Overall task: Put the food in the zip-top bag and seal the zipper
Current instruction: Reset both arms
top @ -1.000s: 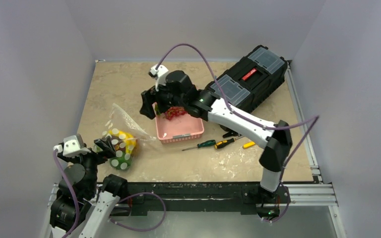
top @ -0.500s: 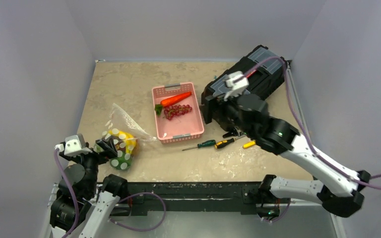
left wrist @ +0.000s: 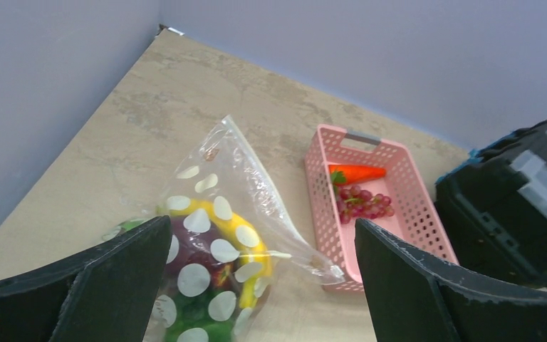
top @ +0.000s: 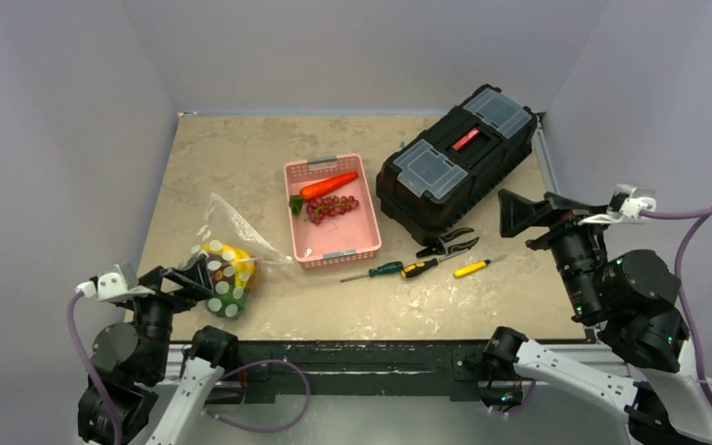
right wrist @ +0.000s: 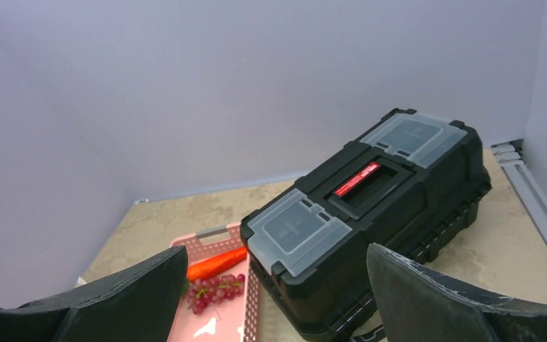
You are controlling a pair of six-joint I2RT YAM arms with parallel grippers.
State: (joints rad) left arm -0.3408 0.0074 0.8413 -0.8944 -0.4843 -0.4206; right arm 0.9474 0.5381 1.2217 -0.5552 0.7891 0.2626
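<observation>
— What lies where?
— Banana bunch (left wrist: 258, 251) and dark purple and green food items are inside the zip-top bag (left wrist: 242, 171) near the table's (left wrist: 149, 121) left edge. Carrot (left wrist: 362, 173) and grapes (left wrist: 363, 201) are in the pink basket (left wrist: 324, 206), mid-table.
— Pincers?
— Left gripper (left wrist: 262, 224) and right gripper (right wrist: 276, 249) are both spread wide, holding nothing.
— Writing?
— There's a red label (right wrist: 357, 179) on the black toolbox (right wrist: 370, 206), but it's unreadable.

No word, number or brand can be read anywhere. The only candidate is a red strip (right wrist: 358, 179) set in the handle recess on the lid of the black toolbox (top: 454, 165); it seems to carry pale marks, possibly a maker's name, but they are too small and blurred to make out in either view.
</observation>
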